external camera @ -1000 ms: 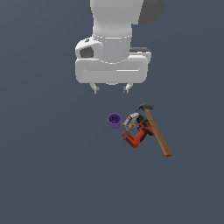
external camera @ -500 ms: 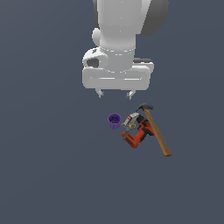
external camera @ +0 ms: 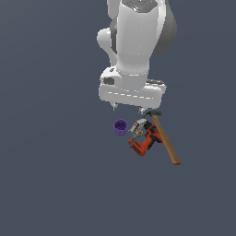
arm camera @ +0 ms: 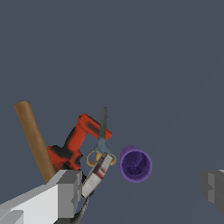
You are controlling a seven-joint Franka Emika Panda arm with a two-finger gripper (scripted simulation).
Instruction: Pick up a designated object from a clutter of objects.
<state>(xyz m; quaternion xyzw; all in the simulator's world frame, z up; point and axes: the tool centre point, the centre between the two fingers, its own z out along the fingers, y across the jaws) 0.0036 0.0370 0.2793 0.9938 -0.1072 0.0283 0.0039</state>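
Fingers spread wide, pinching nothing. Small whitish-grey package with red and dark stripes well below the fingers, off-centre. Risk: closing here, shutting on air above the orange-red and black drill, yellow-handled scissors, small purple cup.

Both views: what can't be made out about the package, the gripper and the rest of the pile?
- Whitish package: in the exterior view it is too small to read.
- Gripper: wide open; nothing touches it.
- Hammer: head hidden in the wrist view by a gripper finger.
- Scissors: too small in the exterior view.
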